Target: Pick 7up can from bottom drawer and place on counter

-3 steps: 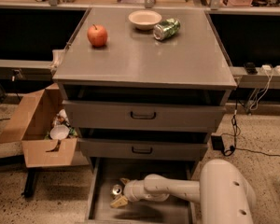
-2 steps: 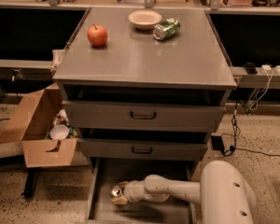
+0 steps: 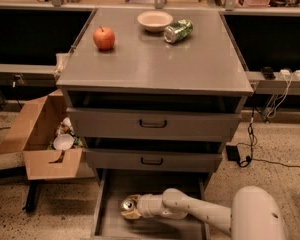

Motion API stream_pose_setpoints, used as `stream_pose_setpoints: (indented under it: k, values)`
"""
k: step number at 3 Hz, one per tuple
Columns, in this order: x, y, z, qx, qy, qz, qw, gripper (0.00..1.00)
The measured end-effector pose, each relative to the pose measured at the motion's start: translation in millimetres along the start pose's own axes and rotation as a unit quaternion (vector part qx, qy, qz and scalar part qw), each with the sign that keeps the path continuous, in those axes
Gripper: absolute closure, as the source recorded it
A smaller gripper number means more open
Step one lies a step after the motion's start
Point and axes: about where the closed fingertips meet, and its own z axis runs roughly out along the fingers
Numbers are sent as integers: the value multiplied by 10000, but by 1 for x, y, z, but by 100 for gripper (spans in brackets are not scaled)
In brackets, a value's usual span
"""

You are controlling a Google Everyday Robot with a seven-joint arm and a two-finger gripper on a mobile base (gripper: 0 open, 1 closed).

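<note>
The bottom drawer (image 3: 155, 184) is pulled open at the foot of the cabinet, its grey floor showing. The 7up can (image 3: 128, 204) stands at the left of the drawer floor with its silver lid facing up. My gripper (image 3: 132, 209) reaches in from the right on the white arm (image 3: 200, 211) and is closed around the can. The counter (image 3: 155, 59) is the grey slab on top of the cabinet, well above the gripper.
On the counter are a red apple (image 3: 104, 37), a pale bowl (image 3: 155, 20) and a shiny green can (image 3: 178, 31) on its side. Two closed drawers with black handles (image 3: 153, 123) sit above the open one. A cardboard box (image 3: 42, 139) stands to the left. Cables (image 3: 250, 134) hang at the right.
The gripper and can stay at about the same spot in the drawer; the can's silver lid now shows more clearly at the gripper's left end.
</note>
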Motion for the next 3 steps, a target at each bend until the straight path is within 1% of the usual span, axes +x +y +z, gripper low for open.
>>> stream_pose_setpoints:
  k: [1,2,3]
  values:
    - [-33,4,-36,-140,-494,-347,9981,100]
    - [-66,11,-75,-198,-894,-721,9932,100]
    - [-65,11,-75,-201,-902,-710,9932,100]
